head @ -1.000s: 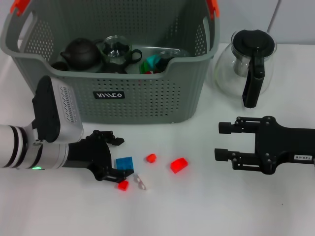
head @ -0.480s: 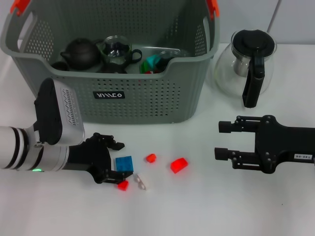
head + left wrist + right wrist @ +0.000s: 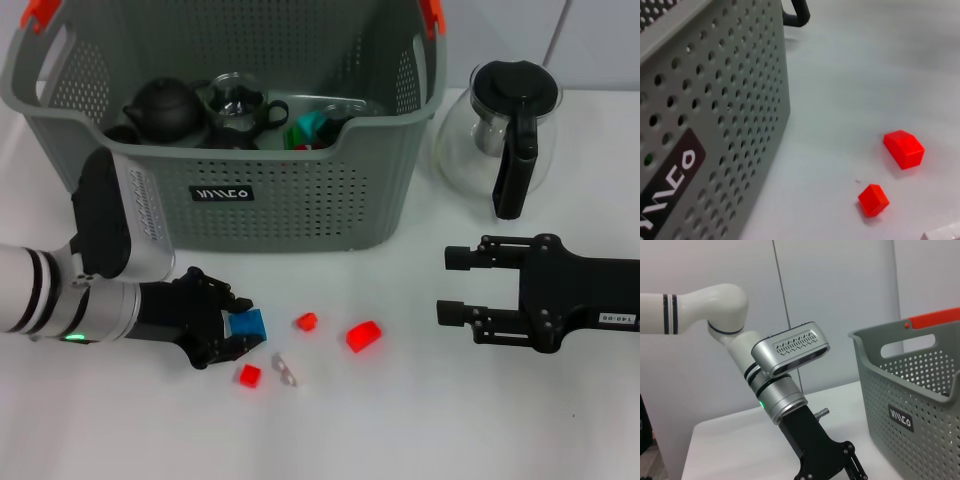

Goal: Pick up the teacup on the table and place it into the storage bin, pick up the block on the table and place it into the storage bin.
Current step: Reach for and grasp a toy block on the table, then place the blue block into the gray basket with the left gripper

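The left gripper (image 3: 232,328) sits low on the table (image 3: 400,420), fingers closed about the blue block (image 3: 250,326). Directly behind it the storage bin (image 3: 300,200) wall rises, blocking that way. Just beyond its fingertips lie a small red block (image 3: 307,321), a larger red block (image 3: 364,336), another red piece (image 3: 249,375) and a clear bit (image 3: 285,370). Farther that way the right gripper (image 3: 455,287) hovers, jaws apart, open table between.
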